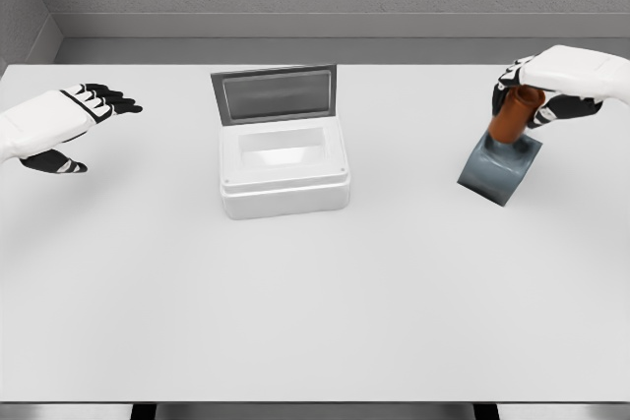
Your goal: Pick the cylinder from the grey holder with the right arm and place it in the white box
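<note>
A white surface (315,322) filled most of the head view, bounded at the rear by a grey wall. Near the centre of the surface sat the white box (283,169), its lid (275,93) raised upright at the back edge and its interior exposed.

At the right side, the right hand (544,93) reached in from the picture's right edge. Its dark fingers (512,78) were curled around the upper part of the brown cylinder (516,115), gripping it. The cylinder was tilted, with its top toward the palm and its lower end toward the grey holder (500,168). The lower end met the top of the holder; whether it remained seated inside could not be determined. The holder itself was flat on the surface, turned at an angle. Both items were well apart from the white box.

At the left side, the left hand (74,125) hovered above the surface with its fingers extended and relaxed, holding nothing.
</note>
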### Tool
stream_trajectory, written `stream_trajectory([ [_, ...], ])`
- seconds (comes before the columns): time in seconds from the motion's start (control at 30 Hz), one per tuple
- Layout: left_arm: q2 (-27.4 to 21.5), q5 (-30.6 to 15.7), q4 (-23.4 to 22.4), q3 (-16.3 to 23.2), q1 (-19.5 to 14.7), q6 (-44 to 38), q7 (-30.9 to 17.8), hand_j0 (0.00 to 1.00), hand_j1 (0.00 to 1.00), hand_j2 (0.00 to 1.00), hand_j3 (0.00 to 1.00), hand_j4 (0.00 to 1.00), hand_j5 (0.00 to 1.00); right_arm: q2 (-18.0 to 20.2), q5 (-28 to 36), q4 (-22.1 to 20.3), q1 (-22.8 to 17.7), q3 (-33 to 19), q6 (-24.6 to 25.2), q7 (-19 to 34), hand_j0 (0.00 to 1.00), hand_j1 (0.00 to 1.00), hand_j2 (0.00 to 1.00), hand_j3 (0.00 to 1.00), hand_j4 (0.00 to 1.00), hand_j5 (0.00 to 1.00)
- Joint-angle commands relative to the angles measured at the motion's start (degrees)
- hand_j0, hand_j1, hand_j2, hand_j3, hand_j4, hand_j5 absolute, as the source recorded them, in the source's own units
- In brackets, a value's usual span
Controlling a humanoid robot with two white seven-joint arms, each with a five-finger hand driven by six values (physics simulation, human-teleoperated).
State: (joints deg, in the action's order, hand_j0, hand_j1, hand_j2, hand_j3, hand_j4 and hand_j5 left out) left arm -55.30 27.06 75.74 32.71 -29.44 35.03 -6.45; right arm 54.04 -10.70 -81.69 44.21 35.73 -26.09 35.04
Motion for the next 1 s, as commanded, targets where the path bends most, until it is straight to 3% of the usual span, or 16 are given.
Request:
stream_trajectory([
  [0.0, -0.1, -0.3, 0.0, 0.0, 0.0, 0.0, 0.0, 1.0, 1.0, 1.0, 1.0, 1.0, 1.0, 0.0, 0.3, -1.8, 0.0, -0.2, 0.3, 0.0, 0.45, 0.45, 0.45, 0.45, 0.45, 0.45],
  [0.13, -0.1, -0.3, 0.0, -0.1, 0.0, 0.0, 0.0, 1.0, 1.0, 1.0, 1.0, 1.0, 1.0, -1.9, 0.3, -2.0, 0.3, -0.1, 0.3, 0.0, 0.45, 0.45, 0.45, 0.45, 0.45, 0.45],
  [0.43, -0.2, -0.3, 0.0, -0.1, 0.0, 0.0, 0.0, 1.0, 1.0, 1.0, 1.0, 1.0, 1.0, -5.0, 0.2, -6.7, 1.3, 0.0, 0.4, 0.0, 0.45, 0.45, 0.45, 0.45, 0.45, 0.45],
  [0.63, -0.2, -0.3, 0.0, -0.1, 0.0, 0.0, 0.0, 1.0, 1.0, 1.0, 1.0, 1.0, 1.0, -8.8, 0.2, -6.9, 2.6, 0.4, 0.3, 0.0, 0.45, 0.45, 0.45, 0.45, 0.45, 0.45],
  [0.97, -0.2, -0.3, 0.0, -0.1, 0.0, 0.0, 0.0, 1.0, 1.0, 1.0, 1.0, 1.0, 1.0, -11.8, 0.2, -6.9, 3.3, 0.6, 0.3, 0.0, 0.45, 0.45, 0.45, 0.45, 0.45, 0.45],
])
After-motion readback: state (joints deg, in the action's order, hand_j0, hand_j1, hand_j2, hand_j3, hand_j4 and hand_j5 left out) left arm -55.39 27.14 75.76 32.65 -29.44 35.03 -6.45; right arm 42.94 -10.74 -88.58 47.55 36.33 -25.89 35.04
